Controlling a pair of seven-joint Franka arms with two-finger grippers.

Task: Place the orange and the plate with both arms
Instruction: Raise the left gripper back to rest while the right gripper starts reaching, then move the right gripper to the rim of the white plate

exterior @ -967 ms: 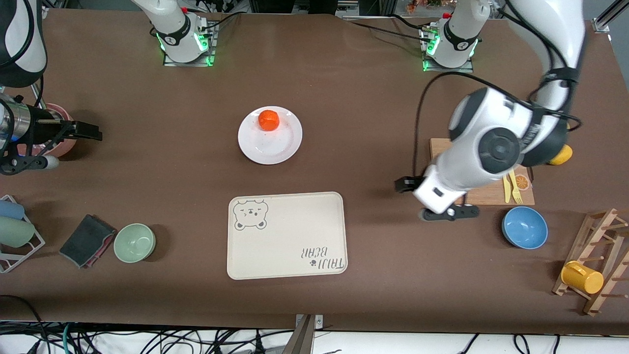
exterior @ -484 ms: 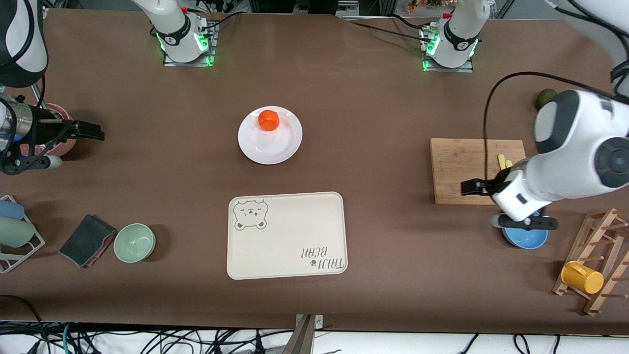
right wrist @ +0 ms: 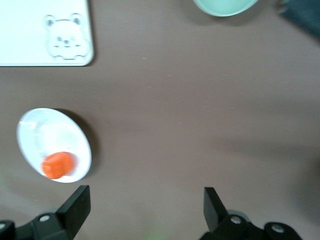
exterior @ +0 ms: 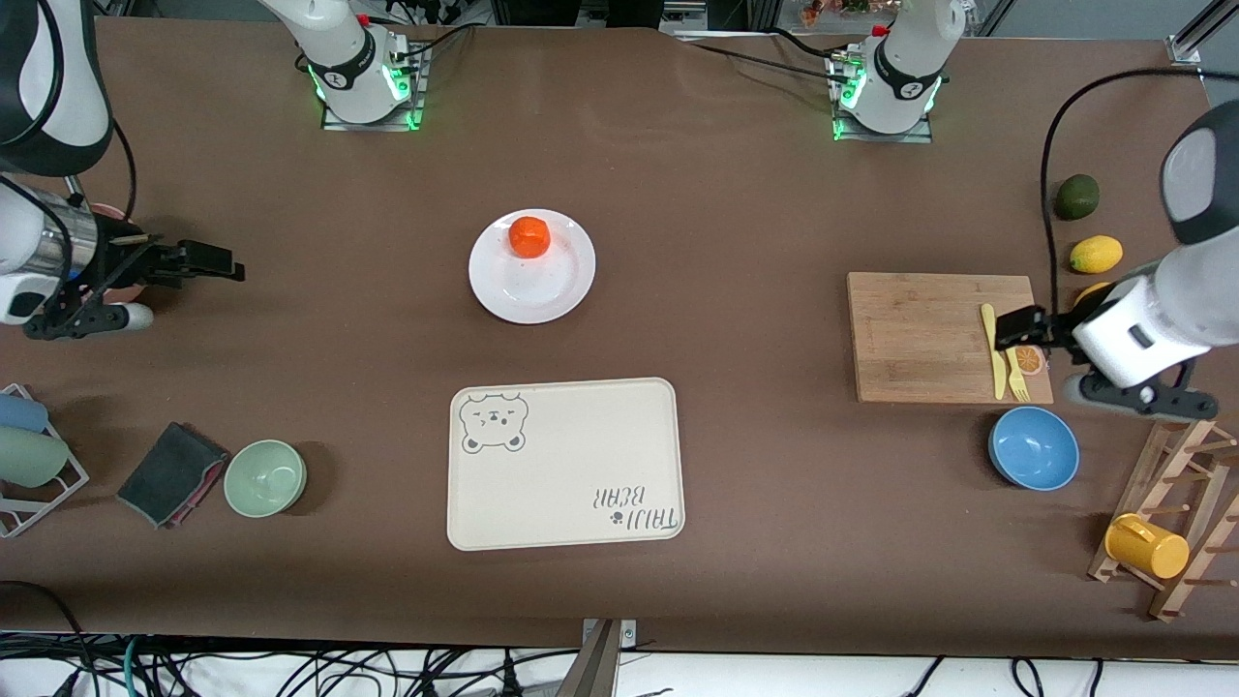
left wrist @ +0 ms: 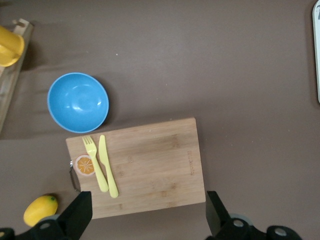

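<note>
Here, the small round bright orange-red fruit [exterior: 529, 236] sat on the round glossy white plate [exterior: 532, 286], on the part of it farthest from the front camera, and the plate rested on the brown worktop [exterior: 736, 223] about midway between the two arms' ends. Nearer the camera than the plate lay a cream rectangular tray [exterior: 565, 465] printed with a bear's face, apart from it. The left claw [exterior: 1065, 360] hung over the rectangular wooden cutting board [exterior: 920, 339] at the left arm's end of the worktop, its fingers [left wrist: 77, 212] spread wide with nothing between them; on that board lay a yellow plastic knife [exterior: 992, 348] and fork [exterior: 1014, 373] beside what seemed to be a small orange-slice token [exterior: 1029, 359], too small to tell for sure. A round blue bowl [exterior: 1034, 447] stood just nearer the camera than the board, and a yellow lemon [exterior: 1096, 254] and a dark green round fruit [exterior: 1076, 196] lay farther from it. The right claw [exterior: 165, 286] hung over the bare worktop at the right arm's end, well apart from the plate, likewise spread wide and empty. A pale green bowl [exterior: 265, 477] stood near that end, beside a dark folded cloth [exterior: 169, 474].
</note>
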